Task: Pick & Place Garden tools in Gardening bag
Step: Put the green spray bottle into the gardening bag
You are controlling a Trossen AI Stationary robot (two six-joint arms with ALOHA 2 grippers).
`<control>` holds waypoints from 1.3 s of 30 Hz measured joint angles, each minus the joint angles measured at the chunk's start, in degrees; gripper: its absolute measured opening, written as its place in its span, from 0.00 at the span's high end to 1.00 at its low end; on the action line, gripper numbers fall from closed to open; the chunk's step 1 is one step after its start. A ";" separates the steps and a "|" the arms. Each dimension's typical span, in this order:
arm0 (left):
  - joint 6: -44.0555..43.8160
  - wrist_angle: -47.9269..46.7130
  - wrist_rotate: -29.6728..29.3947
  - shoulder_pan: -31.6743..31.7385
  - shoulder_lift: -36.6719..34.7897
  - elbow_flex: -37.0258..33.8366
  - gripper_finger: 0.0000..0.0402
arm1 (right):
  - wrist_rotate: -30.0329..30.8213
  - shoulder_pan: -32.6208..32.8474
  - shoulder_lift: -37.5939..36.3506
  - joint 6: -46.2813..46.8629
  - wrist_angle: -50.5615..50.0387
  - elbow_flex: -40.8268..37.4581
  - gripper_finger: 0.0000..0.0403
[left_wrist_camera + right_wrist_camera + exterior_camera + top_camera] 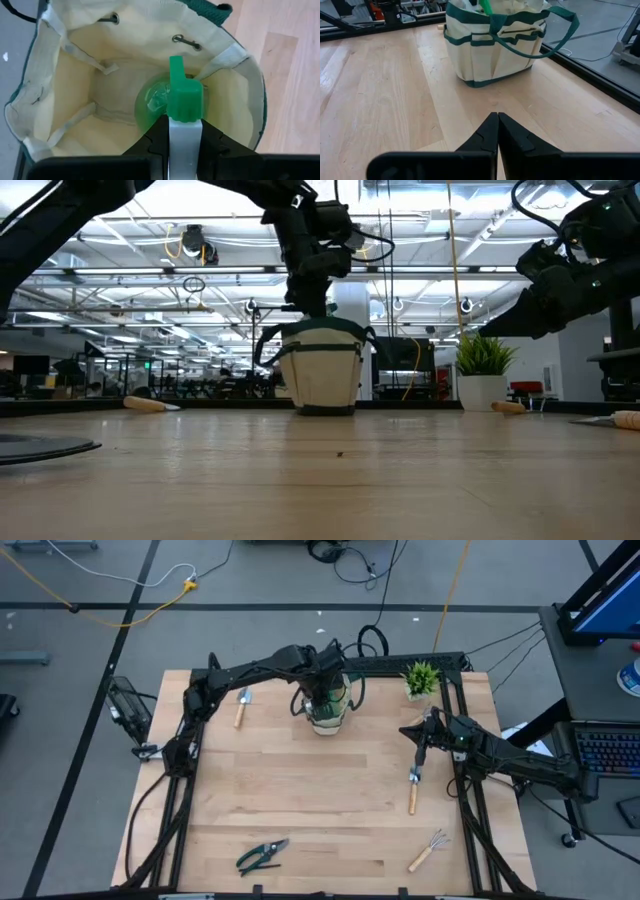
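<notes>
I have the left gripper (185, 132) directly above the open mouth of the gardening bag (327, 712), which stands at the far middle of the table. Its fingers are clamped on the green spray bottle (172, 97), whose long axis runs straight down into the bag, round body lowest, nozzle end up between the fingers. The bottle hangs inside the rim, apart from the fabric walls. As I judge it, the release turns on this line-up: bottle upright and centred over the bag's floor.

The right gripper (497, 131) is closed and empty, hovering to the right of the bag, aimed toward it. Just on its near side lies a trowel (414, 790), long axis running near to far, wooden handle toward me. I judge that the right arm is nearer to it.

A second trowel (241, 706) lies left of the bag. The pruning shears (262, 855) and the hand rake (427, 851) lie along the near edge. A potted plant (421, 679) stands at far right.
</notes>
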 joint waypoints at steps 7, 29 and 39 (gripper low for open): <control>0.01 -0.01 0.84 -0.02 0.46 0.00 0.87 | 0.02 0.00 0.02 0.17 0.00 0.00 1.00; -0.44 0.29 -1.31 -2.30 0.48 0.00 0.73 | 0.02 0.00 0.02 0.17 0.00 0.00 1.00; -3.07 0.31 -2.31 -2.35 0.48 0.00 0.72 | 0.02 0.00 0.00 0.17 0.00 0.00 1.00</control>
